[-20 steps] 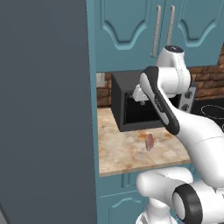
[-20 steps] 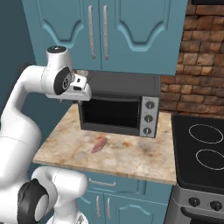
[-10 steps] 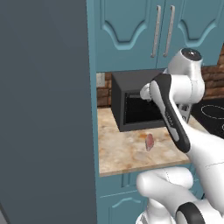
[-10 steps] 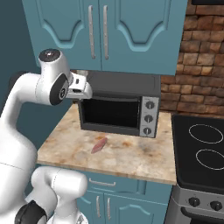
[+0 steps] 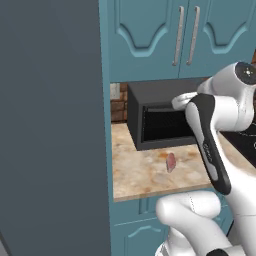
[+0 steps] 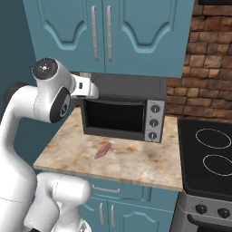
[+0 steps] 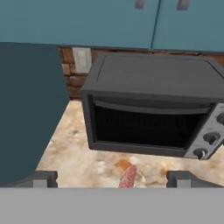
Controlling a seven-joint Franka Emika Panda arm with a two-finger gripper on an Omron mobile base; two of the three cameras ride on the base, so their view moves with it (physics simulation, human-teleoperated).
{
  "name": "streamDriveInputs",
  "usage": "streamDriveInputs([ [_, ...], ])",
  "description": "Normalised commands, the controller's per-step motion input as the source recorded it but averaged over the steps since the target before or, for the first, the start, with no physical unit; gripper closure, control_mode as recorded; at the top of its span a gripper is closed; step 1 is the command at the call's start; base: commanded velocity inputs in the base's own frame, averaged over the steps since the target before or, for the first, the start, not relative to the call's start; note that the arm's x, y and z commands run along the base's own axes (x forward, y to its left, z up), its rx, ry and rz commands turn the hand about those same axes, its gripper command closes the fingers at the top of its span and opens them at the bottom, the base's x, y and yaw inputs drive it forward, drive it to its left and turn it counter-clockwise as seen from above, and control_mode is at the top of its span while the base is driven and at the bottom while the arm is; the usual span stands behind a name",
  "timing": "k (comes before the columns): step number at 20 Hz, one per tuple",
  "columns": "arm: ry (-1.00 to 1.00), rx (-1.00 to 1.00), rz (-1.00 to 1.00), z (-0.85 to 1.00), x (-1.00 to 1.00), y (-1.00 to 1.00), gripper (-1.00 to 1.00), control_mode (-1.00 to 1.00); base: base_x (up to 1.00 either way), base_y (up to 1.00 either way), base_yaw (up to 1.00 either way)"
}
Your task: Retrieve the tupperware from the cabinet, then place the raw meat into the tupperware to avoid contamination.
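I find no readable text, label, brand, number or sign anywhere. The toaster oven [image 6: 123, 113] has three plain knobs [image 6: 154, 122] with no markings I can make out. The stove [image 6: 206, 156] front knobs are blank too. The cabinet [image 6: 108, 34] doors and the wall outlet [image 7: 81, 59] carry no writing.

You face beige speckled stone counter [image 6: 145, 163] with dark toaster oven [image 6: 124, 108] against red brick wall [image 6: 204, 63]. Black glass cooktop [image 6: 210, 154] to your right, tall dark grey unit [image 5: 50, 125] left, teal lower cabinets [image 6: 131, 213] below.
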Motion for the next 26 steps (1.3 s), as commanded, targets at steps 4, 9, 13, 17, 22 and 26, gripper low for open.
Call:
streamDriveInputs([
  [4,-0.25,0.00,0.00,0.34,-0.11,-0.21,-1.00,-1.00,0.00,0.00,0.00],
  [9,-0.26,0.00,0.00,0.40,-0.11,-0.21,-1.00,-1.00,0.00,0.00,0.00],
  [13,-0.27,0.00,0.00,0.39,-0.13,-0.18,-1.00,-1.00,0.00,0.00,0.00],
  [17,-0.30,0.00,0.00,0.30,-0.12,-0.14,-1.00,-1.00,0.00,0.00,0.00],
  [22,-0.31,0.00,0.00,0.21,-0.07,-0.09,-1.00,-1.00,0.00,0.00,0.00],
  [26,-0.23,0.00,0.00,0.24,-0.03,-0.06,-1.00,-1.00,0.00,0.00,0.00],
])
